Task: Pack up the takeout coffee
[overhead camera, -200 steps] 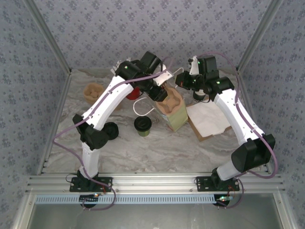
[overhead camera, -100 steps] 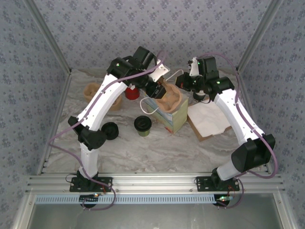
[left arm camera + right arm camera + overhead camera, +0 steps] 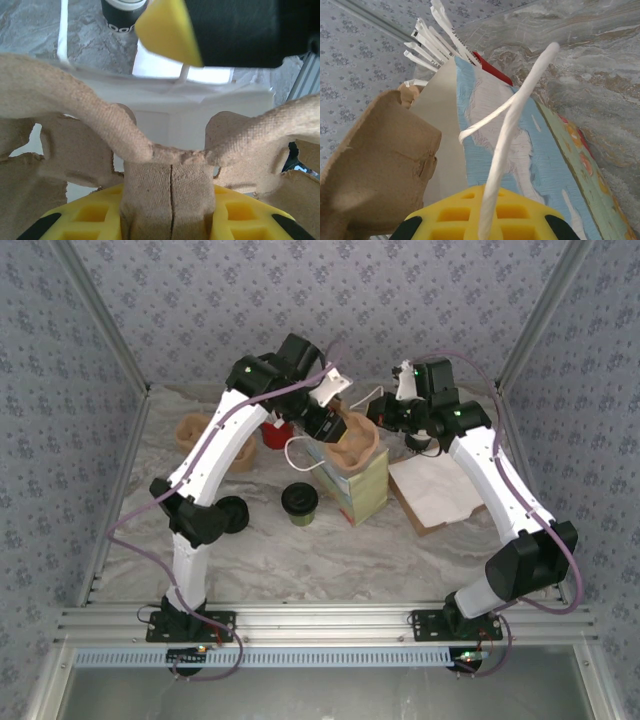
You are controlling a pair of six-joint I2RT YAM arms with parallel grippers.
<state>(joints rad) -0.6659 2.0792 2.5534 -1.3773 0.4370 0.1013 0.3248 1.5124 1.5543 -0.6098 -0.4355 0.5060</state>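
We can't see the mouth of the gift bag (image 3: pixel 368 492) under the cup carrier (image 3: pixel 355 445). Takeout coffee (image 3: pixel 299 504) upright, lid up. Left gripper (image 3: pixel 328 425) clamps the cup carrier; right gripper (image 3: pixel 382 412) pinched on the bag handle (image 3: pixel 507 135).

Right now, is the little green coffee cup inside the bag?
No, the takeout coffee stands on the table, outside the gift bag.

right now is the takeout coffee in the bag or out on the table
Out. The takeout coffee stands upright on the table, lid on, beside the gift bag and apart from it.
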